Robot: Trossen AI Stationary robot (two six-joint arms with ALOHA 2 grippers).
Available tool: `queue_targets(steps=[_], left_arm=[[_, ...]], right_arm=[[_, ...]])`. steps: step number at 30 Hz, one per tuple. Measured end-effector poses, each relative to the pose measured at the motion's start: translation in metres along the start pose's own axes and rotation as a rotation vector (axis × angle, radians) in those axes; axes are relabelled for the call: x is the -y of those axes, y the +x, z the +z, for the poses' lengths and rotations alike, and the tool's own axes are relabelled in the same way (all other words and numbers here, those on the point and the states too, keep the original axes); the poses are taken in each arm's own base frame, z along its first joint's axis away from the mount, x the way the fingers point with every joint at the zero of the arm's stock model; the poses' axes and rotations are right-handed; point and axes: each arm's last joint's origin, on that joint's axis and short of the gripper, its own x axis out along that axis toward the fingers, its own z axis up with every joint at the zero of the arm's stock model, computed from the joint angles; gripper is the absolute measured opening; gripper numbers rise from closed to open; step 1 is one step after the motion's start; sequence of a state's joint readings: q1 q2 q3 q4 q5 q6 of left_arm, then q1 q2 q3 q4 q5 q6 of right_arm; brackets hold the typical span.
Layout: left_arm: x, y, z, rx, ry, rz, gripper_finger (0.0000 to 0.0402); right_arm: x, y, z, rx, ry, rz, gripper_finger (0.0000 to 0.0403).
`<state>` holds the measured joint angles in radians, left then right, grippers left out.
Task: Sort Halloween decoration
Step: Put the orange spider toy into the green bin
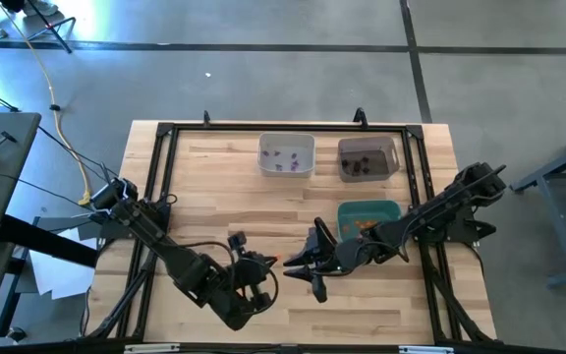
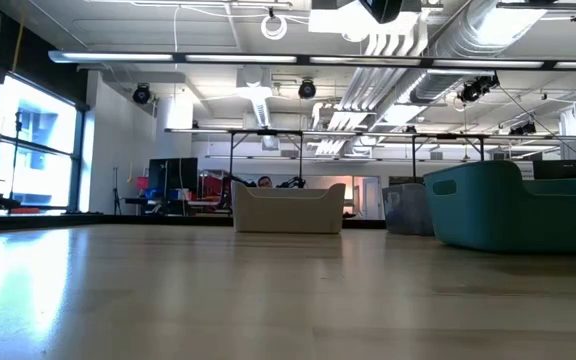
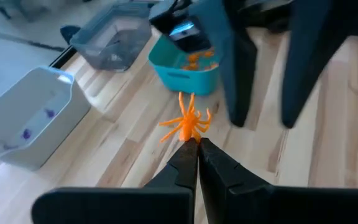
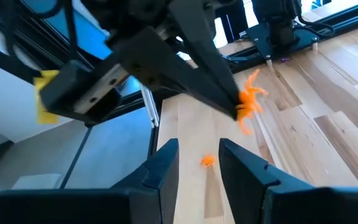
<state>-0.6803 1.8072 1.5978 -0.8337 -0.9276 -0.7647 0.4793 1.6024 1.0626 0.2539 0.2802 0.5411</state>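
An orange spider trinket (image 3: 187, 124) sits at the tips of my left gripper (image 3: 196, 144), which is shut on it over the table's near middle (image 1: 275, 261). My right gripper (image 4: 199, 155) is open. It faces the spider (image 4: 248, 102) from the table's right (image 1: 305, 264), and its fingers (image 3: 236, 68) stand just beyond the spider without touching it. A second tiny orange trinket (image 4: 207, 160) lies on the wood below. More orange pieces lie in the teal bin (image 1: 367, 218), purple ones in the white bin (image 1: 286, 154) and dark ones in the grey bin (image 1: 367, 158). My left gripper pinches the orange spider between its two fingertips (image 4: 232, 107), at the end of its body (image 3: 189, 138) nearest me. Only the fingers' free ends are on it. They slant in from the table's left. The spider is lifted clear of the table, its legs spread beyond the tips.
The three bins stand toward the far and right part of the table: white (image 2: 288, 208), grey (image 2: 408, 208), teal (image 2: 518, 205). A black frame rail (image 1: 263, 128) runs around the tabletop. Bare wood lies on the table's left and near parts.
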Motion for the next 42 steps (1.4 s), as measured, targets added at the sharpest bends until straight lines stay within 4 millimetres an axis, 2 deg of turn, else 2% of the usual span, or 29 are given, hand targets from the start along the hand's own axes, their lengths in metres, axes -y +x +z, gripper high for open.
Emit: queue_targets(steps=[7, 28, 31, 36, 42], left_arm=[[0.008, -0.003, 0.005, 0.048, 0.027, -0.052, 0.0], [0.008, -0.003, 0.005, 0.03, 0.025, -0.074, 0.0], [0.008, -0.003, 0.005, 0.03, 0.025, -0.075, 0.0], [0.008, -0.003, 0.005, 0.029, 0.017, -0.073, 0.0], [0.008, -0.003, 0.005, 0.028, 0.017, -0.075, 0.0001]], right_arm=[[0.006, 0.002, 0.003, 0.007, -0.003, -0.016, 0.0108], [0.01, 0.003, 0.008, 0.03, -0.039, -0.023, 0.0106], [0.01, 0.003, 0.008, 0.031, -0.038, -0.023, 0.0089], [0.009, 0.003, 0.008, 0.028, -0.08, -0.021, 0.0011], [0.01, 0.003, 0.007, 0.026, -0.088, -0.023, 0.0003]])
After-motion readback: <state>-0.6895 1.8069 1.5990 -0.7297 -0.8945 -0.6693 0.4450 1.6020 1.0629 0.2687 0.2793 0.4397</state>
